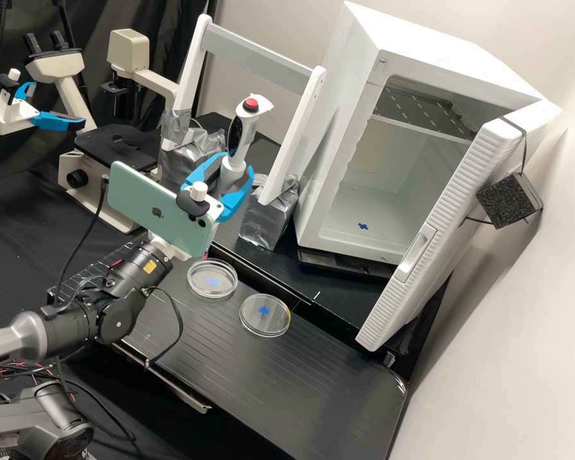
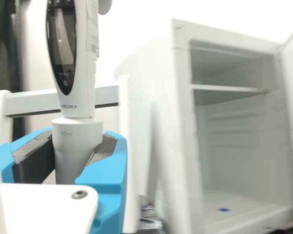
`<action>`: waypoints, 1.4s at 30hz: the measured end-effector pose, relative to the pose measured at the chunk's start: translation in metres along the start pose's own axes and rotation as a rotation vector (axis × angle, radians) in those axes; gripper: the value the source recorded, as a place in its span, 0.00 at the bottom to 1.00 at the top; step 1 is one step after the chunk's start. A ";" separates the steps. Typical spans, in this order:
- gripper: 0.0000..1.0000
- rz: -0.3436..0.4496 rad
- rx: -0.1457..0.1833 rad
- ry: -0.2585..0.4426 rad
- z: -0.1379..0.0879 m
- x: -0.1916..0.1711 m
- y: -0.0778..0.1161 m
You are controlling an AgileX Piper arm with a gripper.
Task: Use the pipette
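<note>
Electronic pipette (image 1: 248, 131), white body w/ red top button (image 1: 252, 103) & long dark oval display (image 2: 62, 46) on one face; a hooklike white rest (pale, like the body) is set at the top. By the gripper (image 1: 235, 165) it's held approx. upright, w/ a slight lean, its wider lower barrel (image 2: 77, 146) clasped btwn. the two blue fingers (image 1: 236, 197). In the high view it's held aloft, near the white stand (image 1: 255, 54); lower end hidden.

2 clear dishes (image 1: 265, 324) flat on black bench (image 1: 300, 383).
</note>
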 end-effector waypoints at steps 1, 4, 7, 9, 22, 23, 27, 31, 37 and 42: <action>0.00 0.003 -0.015 -0.004 0.001 -0.001 0.001; 0.00 -0.002 -0.037 -0.020 0.005 -0.003 0.001; 0.00 -0.023 -0.064 -0.022 0.006 -0.003 -0.001; 0.00 -0.034 -0.076 -0.020 0.006 -0.003 -0.002; 0.00 -0.032 -0.082 -0.012 0.004 -0.005 -0.002; 0.00 -0.032 -0.082 -0.012 0.004 -0.005 -0.002; 0.00 -0.032 -0.082 -0.012 0.004 -0.005 -0.002; 0.00 -0.034 -0.081 -0.011 0.004 -0.005 -0.002; 0.00 -0.047 -0.074 -0.004 0.003 -0.004 -0.004; 0.00 -0.076 -0.063 0.008 -0.005 0.000 -0.005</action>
